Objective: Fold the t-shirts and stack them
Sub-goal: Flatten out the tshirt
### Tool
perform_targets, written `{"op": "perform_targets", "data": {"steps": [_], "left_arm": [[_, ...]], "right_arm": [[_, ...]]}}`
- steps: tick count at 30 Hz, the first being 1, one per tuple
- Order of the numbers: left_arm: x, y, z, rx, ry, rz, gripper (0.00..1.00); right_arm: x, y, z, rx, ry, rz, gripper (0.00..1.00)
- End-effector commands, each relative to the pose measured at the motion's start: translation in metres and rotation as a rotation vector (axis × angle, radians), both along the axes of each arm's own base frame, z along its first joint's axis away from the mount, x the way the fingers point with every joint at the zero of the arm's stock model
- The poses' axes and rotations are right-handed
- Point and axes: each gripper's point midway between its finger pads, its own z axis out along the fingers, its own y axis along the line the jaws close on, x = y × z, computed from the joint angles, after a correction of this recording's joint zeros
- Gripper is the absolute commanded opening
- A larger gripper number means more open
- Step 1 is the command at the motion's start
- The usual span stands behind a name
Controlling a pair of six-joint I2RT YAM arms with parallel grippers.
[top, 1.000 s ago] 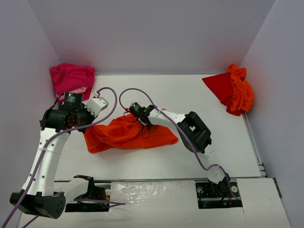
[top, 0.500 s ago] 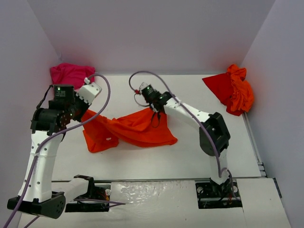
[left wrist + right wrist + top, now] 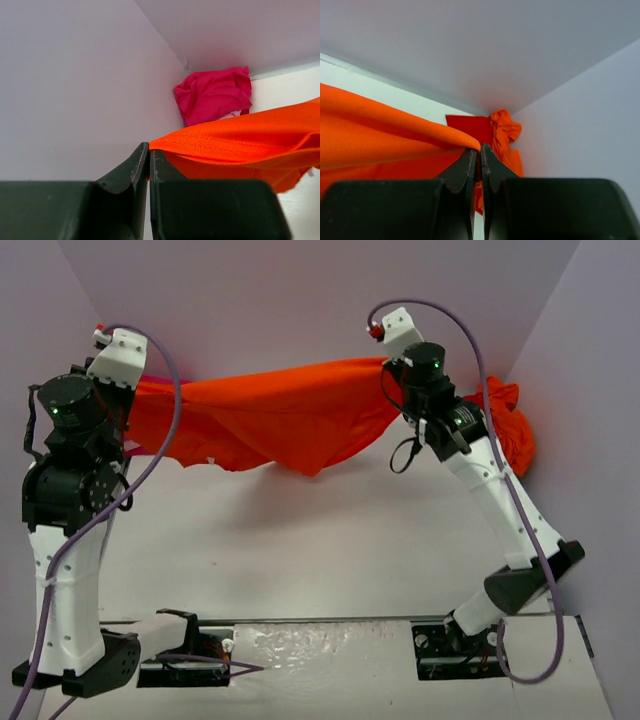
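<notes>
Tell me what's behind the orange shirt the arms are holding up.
The orange shirt nearly covers the magenta shirt from above; the left wrist view shows the magenta one plainly. Bare white table lies below.

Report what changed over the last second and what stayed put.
Both arms rose and spread apart, lifting the orange t-shirt off the table and stretching it in the air between the left gripper and right gripper, both shut on it throughout. The pink t-shirt far left and the red-and-orange pile far right stayed put.

Plain pale lilac walls (image 3: 300, 300) rise behind and at both sides of the white table (image 3: 300, 550), under soft even light.
</notes>
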Motion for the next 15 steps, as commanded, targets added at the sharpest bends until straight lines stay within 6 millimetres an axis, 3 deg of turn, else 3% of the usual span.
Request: {"op": "perform_targets", "data": {"steps": [1, 4, 8, 11, 15], "left_arm": [[-0.035, 0.010, 0.045, -0.045, -0.175, 0.031, 0.00], [-0.053, 0.000, 0.050, -0.057, -0.176, -0.045, 0.00], [-0.082, -0.016, 0.059, -0.082, -0.157, -0.168, 0.00], [-0.098, -0.029, 0.068, -0.080, -0.163, -0.258, 0.03], [-0.093, -0.041, 0.059, -0.072, -0.107, -0.323, 0.04]], "right_arm": [[-0.032, 0.006, 0.028, 0.075, -0.084, 0.144, 0.00], [-0.056, 0.009, 0.019, 0.103, -0.025, 0.258, 0.01], [-0.094, 0.009, 0.024, 0.161, 0.009, 0.407, 0.01], [-0.111, 0.012, 0.020, 0.181, 0.045, 0.487, 0.01], [-0.116, 0.014, -0.007, 0.164, 0.124, 0.517, 0.01]]}}
